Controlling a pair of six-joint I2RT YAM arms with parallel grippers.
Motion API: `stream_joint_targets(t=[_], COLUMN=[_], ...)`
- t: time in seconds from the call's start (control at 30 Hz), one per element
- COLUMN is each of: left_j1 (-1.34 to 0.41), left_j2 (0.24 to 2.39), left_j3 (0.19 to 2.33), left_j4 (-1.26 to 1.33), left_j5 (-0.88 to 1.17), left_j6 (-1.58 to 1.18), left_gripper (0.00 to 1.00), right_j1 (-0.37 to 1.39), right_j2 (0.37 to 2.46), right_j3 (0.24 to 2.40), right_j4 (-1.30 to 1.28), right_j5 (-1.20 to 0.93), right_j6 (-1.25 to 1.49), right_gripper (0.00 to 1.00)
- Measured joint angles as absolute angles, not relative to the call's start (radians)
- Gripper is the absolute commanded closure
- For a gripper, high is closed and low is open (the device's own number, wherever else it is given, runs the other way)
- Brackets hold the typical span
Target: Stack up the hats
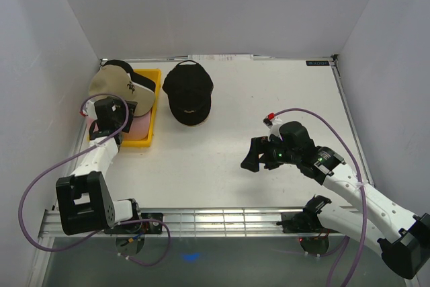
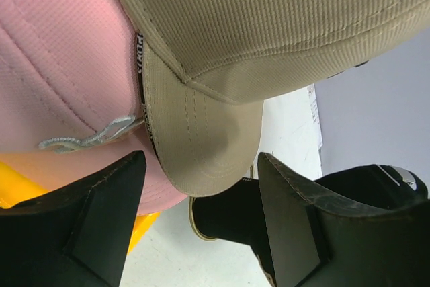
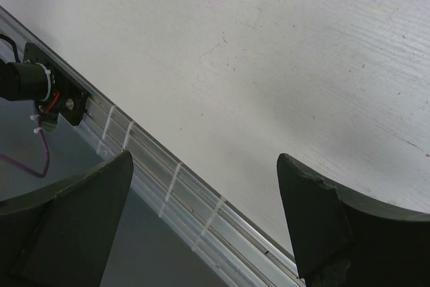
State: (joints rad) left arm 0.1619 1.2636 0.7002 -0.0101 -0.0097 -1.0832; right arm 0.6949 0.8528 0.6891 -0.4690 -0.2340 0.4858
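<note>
A yellow rectangular tray lies at the far left of the white tabletop. A metal rail runs along the near edge. White walls enclose three sides.

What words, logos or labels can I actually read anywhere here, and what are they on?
"PORTS", as far as it shows: on the black band between the tan cap and the pink cap.
Too small to read: the black mark on the tan cap's front.
Nothing legible: the black cap.
Too small to read: the dark label at the table's far edge.
</note>
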Motion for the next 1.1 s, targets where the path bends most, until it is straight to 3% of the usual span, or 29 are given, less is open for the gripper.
stream_joint_targets(t=[0.63, 0.87, 1.1], left_j1=[0.163, 0.163, 0.163], left_j2=[1.325, 1.338, 1.338], left_j3=[0.677, 0.666, 0.668], left_j4=[0.114, 0.128, 0.142], left_j5=[0.020, 0.023, 0.026], left_j6=[-1.119, -1.126, -1.127], left_gripper=[0.29, 0.40, 0.62], right_j1=[0.695, 0.695, 0.695], right_j2=[0.851, 0.850, 0.851], right_j3=[0.689, 0.689, 0.689], right_j4=[-0.471, -0.472, -0.472], right_j5=[-0.226, -0.219, -0.218], right_j6=[0.486, 0.485, 0.482], right_gripper=[0.08, 0.08, 0.08])
